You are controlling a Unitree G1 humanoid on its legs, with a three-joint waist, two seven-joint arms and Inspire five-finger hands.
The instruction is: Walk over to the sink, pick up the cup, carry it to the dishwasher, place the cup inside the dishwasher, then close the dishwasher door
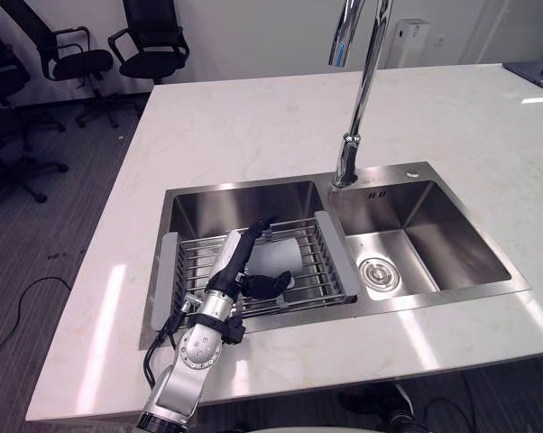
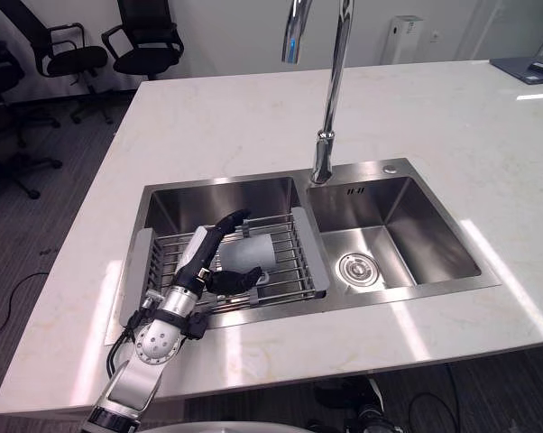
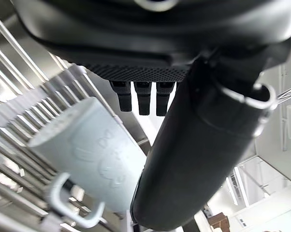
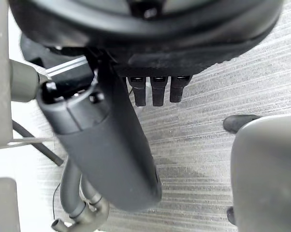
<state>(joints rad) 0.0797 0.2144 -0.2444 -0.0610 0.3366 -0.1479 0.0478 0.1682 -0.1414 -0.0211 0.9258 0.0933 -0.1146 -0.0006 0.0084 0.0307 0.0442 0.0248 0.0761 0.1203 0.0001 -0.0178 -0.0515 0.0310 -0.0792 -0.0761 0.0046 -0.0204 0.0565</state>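
Observation:
A pale blue-white cup (image 1: 279,256) lies on its side on a wire rack (image 1: 318,263) across the sink's left basin (image 1: 219,204), its handle low against the wires. My left hand (image 1: 234,260) reaches over the rack from the near counter edge. Its fingers (image 2: 225,223) stretch straight along the cup's far left side and its thumb (image 2: 235,280) lies along the near side, so the open hand brackets the cup (image 3: 85,145). I cannot tell whether it touches. My right hand (image 4: 111,145) hangs open over grey carpet.
A tall chrome faucet (image 1: 362,99) rises between the two basins, and the right basin (image 1: 438,244) has a drain. The pale marble counter (image 1: 253,126) surrounds the sink. Black office chairs (image 1: 154,41) stand beyond its far left corner.

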